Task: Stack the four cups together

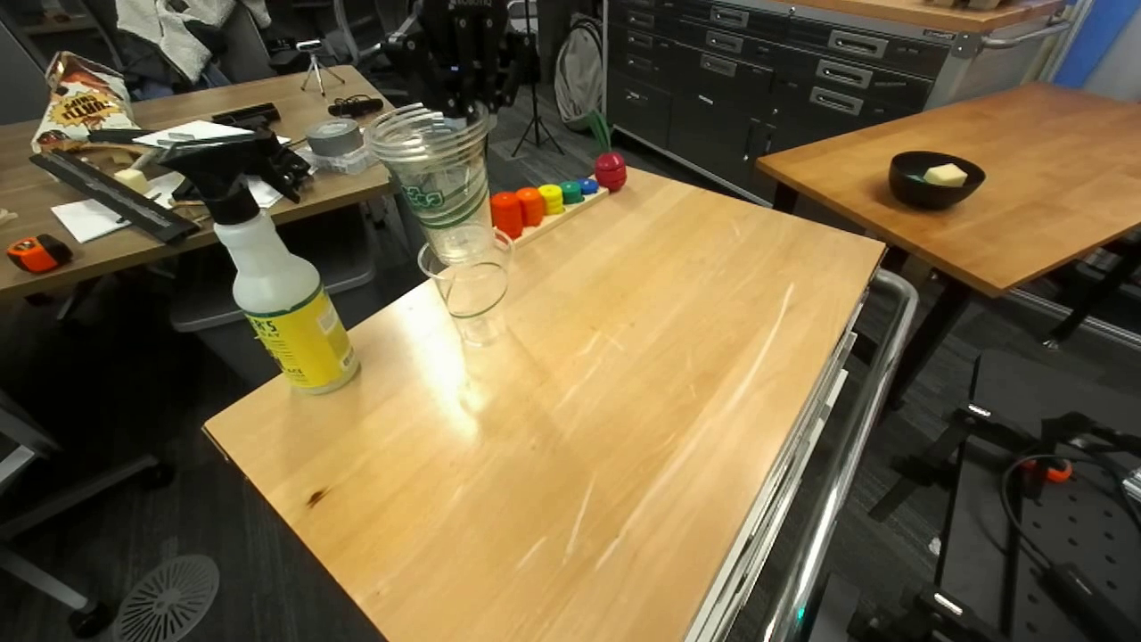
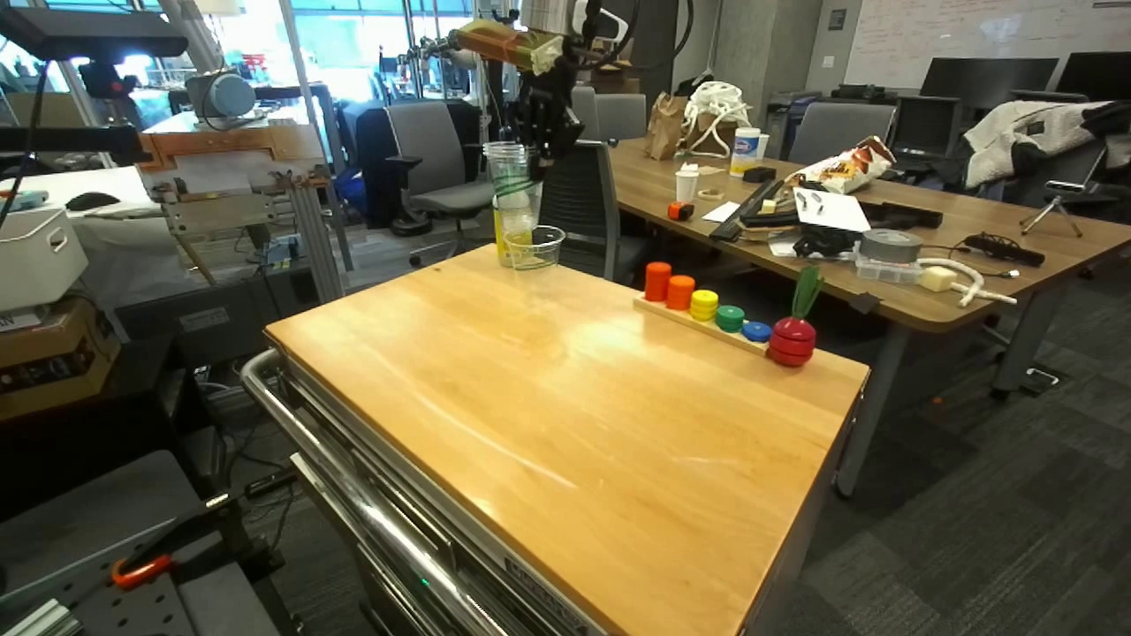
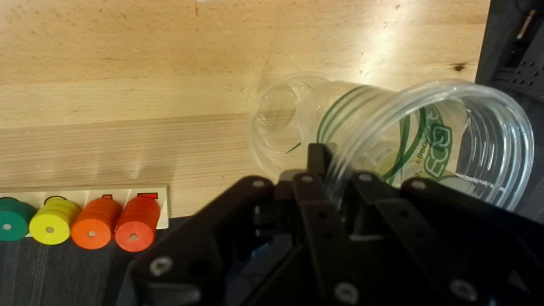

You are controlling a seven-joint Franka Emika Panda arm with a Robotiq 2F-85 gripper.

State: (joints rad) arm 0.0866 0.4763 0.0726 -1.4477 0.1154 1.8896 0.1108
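- Right now the fingers (image 3: 312, 195) pinch the rim wall of a nested stack of clear plastic tumblers (image 1: 441, 183), their gap narrowed to the thin plastic between them.
- Several rims show close together at the mouth of the stack; how many tumblers are nested, I cannot tell.
- The stack hangs mouth up, off the table (image 1: 624, 383), with green bands and a green logo on its side.
- Beneath it, a single clear plastic tumbler (image 1: 472, 290) stands upright on the table, near the edge.
- In both exterior views the stack's base overlaps the mouth of the standing tumbler; whether it is just above that rim or within it, I cannot tell.
- Near a corner stands the spray bottle (image 1: 276, 276), yellow-labelled with a black trigger; in an exterior view its yellow shows behind the tumblers.
- Beyond the standing tumbler from the bottle, along the same edge, coloured discs (image 2: 704, 306) in red, orange, yellow, green and blue stand in a row on a wooden tray (image 3: 89, 191).
- At the row's blue end sits a red toy radish (image 2: 792, 340) with green leaves.
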